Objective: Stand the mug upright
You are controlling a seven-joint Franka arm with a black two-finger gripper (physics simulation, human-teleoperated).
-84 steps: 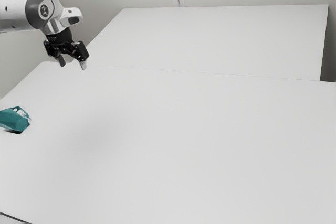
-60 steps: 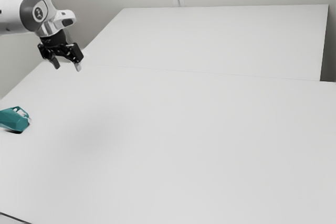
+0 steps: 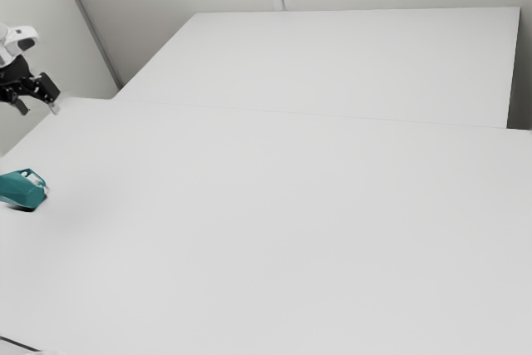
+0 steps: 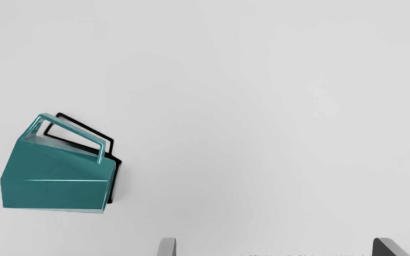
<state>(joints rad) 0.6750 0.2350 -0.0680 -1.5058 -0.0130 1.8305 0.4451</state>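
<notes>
Exterior view: the pincer [image 3: 39, 110], its fingers spread with nothing between them, has shifted toward that view's left, to the mug's side of the table [image 3: 291, 205]. The teal mug [image 4: 57, 170] hasn't moved, lying on its side on the tabletop, apart from the pincer; righting it remains, probably with a grasp.

No readable text, labels, numbers or signs.
</notes>
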